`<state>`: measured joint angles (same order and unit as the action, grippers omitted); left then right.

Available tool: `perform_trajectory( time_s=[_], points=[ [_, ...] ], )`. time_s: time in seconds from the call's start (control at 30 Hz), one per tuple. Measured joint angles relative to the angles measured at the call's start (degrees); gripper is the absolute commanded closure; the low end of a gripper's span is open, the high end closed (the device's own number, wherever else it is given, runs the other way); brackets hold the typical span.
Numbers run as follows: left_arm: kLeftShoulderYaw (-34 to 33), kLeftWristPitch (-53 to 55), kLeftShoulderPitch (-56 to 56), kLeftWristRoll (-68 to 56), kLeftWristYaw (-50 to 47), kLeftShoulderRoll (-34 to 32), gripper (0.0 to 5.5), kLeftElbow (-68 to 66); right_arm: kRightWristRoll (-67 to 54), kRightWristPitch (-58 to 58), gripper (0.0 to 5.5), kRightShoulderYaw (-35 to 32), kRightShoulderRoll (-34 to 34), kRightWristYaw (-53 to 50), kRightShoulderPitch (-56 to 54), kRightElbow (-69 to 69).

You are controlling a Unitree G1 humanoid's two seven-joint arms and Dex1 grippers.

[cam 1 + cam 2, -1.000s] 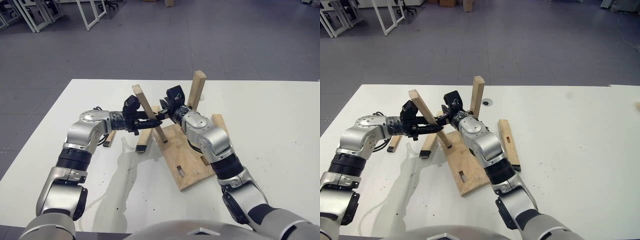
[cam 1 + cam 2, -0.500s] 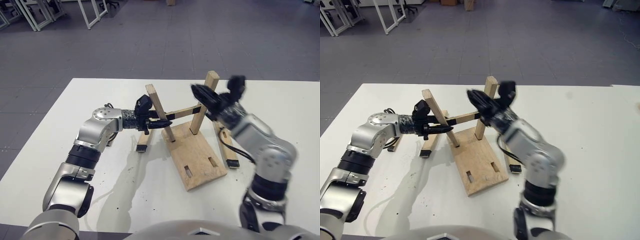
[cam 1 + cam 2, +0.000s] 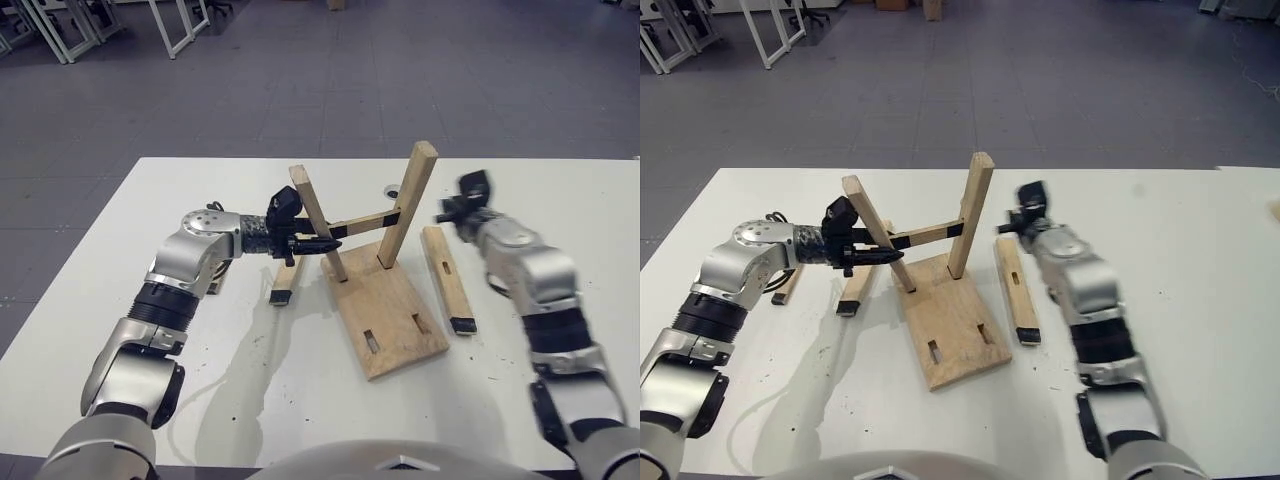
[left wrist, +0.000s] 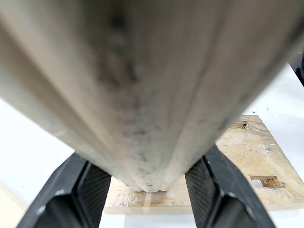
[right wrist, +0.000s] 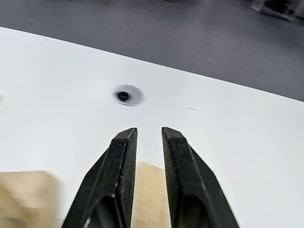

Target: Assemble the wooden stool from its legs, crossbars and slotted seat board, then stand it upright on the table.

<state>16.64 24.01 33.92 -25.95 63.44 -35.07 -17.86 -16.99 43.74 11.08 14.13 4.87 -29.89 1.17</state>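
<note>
Right gripper [image 5: 148, 132] has left the upright leg [image 3: 412, 190] — barely parted, empty — left gripper [image 3: 322, 240] clamps tilted leg [image 3: 311, 203].

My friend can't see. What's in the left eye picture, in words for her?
The robot's left claw grips a slanted leg; it and an upright leg, joined by a crossbar, stand on the seat board on a table. The right claw hovers by a loose leg lying beside the board.

- Tabletop [image 3: 620, 250]: plain white.
- Seat board [image 3: 385, 310]: pale wood, streaky grain.
- Slanted leg [image 3: 311, 205] and upright leg [image 3: 408, 200]: same light tan.
- Crossbar [image 3: 365, 222]: tan, black-banded ends.
- Loose leg [image 3: 445, 280]: tan, black-tipped.
- Left pincer [image 3: 315, 240] and right pincer [image 5: 148, 135]: black.
</note>
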Motion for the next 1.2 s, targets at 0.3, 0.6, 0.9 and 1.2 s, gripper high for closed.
perform_trajectory(
  time_s=[0.3,0.6,0.9,1.2],
  points=[
    [0.0,-4.1,0.4,-0.2,4.7,-3.2,3.43,-3.9,-1.7,6.0,4.57,1.4,3.8,8.5,7.0,13.2],
    [3.0,-20.3,2.9,1.0,17.5,3.7,3.43,-12.2,-16.9,6.1,4.57,-2.1,36.5,54.8,17.0,24.6],
    [3.2,-22.4,3.5,3.6,17.9,5.9,2.85,-11.9,-5.5,-3.1,4.62,13.2,26.9,50.3,21.7,21.3],
    [3.4,-24.0,4.9,12.1,21.0,4.0,1.55,-11.6,-3.4,-8.7,4.62,12.5,24.7,47.6,24.0,18.4]
  ],
)
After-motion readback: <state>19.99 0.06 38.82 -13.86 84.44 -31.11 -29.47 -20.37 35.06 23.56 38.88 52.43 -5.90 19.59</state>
